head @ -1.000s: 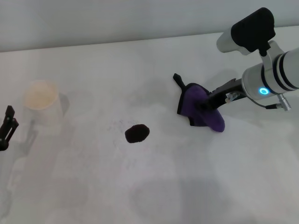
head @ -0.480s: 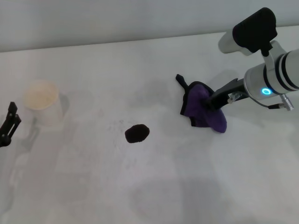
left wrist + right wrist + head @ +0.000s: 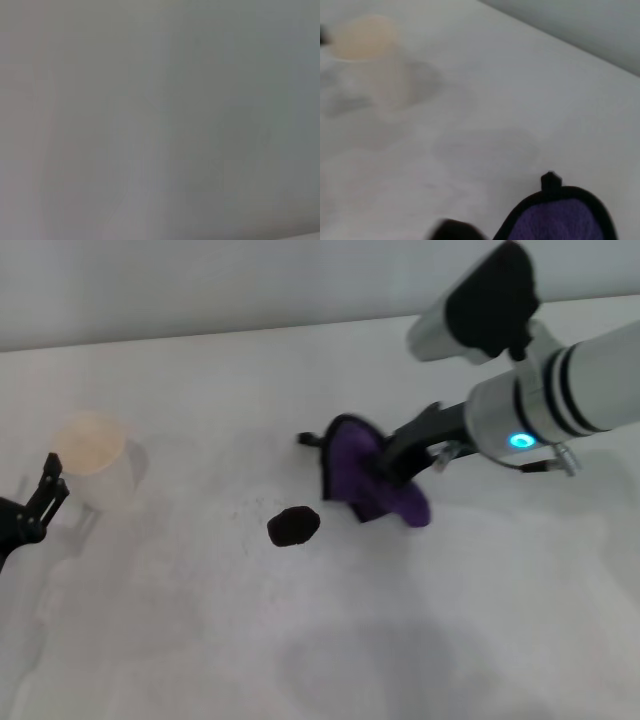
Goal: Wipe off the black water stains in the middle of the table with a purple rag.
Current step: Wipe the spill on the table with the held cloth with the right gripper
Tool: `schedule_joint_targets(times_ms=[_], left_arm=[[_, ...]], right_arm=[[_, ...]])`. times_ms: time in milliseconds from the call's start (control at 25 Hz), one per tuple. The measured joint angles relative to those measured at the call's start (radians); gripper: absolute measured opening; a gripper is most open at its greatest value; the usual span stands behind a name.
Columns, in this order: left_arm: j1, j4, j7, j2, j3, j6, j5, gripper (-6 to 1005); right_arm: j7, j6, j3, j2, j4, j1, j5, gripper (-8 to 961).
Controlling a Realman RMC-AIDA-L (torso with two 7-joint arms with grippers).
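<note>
right gripper (image 3: 385,472): clamped on the purple rag (image 3: 368,482), holding it just above or on the table (image 3: 480,620) — can't tell if the cloth touches the surface
rag position: right of the black water stains (image 3: 293,526) and slightly farther back, near but apart; black corner tail points back-left, away from the stain
right wrist check: rag edge (image 3: 560,217) fills the lower corner, dark blotch (image 3: 452,231) just beside it at the frame edge; own fingers not shown there
stain: one small dark oval, roughly mid-table, untouched by the cloth
risk 1: rag passes over the stain without pressing — cause would be the cloth hanging loose off the fingers with little flat area facing down
risk 2: smearing instead of lifting — a single light drag could spread the blotch across the white surface
risk 3: fingertips scrape the table if the arm drops too low, since the cloth bunches behind the tips rather than under them
risk 4: rag slips out during the stroke — grip looks to be on a small bunched part
left gripper (image 3: 38,508): far left edge, beside the cup (image 3: 93,462), fingers spread, moving slowly toward the cup; left wrist view shows nothing usable
risk 5: low — cup is well apart from the wipe path
counts: rags 1; stains 1; cups 1; grippers 2; tables 1
</note>
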State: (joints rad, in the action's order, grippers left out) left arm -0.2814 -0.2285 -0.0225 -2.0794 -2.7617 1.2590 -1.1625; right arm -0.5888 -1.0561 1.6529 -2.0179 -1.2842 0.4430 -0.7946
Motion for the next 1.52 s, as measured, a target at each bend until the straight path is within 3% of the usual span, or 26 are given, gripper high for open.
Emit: schedule_joint_targets(times_ms=[200, 400, 760, 960, 1280, 1520], left_arm=[[-0.019, 0.000, 0.000, 0.001, -0.003, 0.002, 0.004, 881], [-0.021, -0.006, -0.004, 0.001, 0.006, 0.003, -0.005, 880], [-0.031, -0.012, -0.076, 0.001, -0.002, 0.032, 0.006, 880], [-0.026, -0.014, -0.104, -0.003, 0.000, 0.033, 0.008, 880], [-0.026, -0.014, -0.117, -0.003, 0.002, 0.058, 0.041, 882], [-0.043, -0.003, -0.115, 0.001, 0.004, 0.099, 0.041, 880]], right_arm=[[-0.003, 0.035, 0.133, -0.003, -0.034, 0.006, -0.079, 125], [0.004, 0.172, 0.278, -0.006, 0.057, 0.040, -0.085, 121], [0.012, 0.413, 0.432, -0.010, 0.185, 0.046, -0.096, 117], [0.017, 0.505, 0.437, -0.009, 0.250, 0.052, -0.096, 117], [0.019, 0.548, 0.358, -0.004, 0.327, 0.060, -0.067, 115], [0.016, 0.555, 0.453, -0.006, 0.298, 0.061, -0.127, 113]])
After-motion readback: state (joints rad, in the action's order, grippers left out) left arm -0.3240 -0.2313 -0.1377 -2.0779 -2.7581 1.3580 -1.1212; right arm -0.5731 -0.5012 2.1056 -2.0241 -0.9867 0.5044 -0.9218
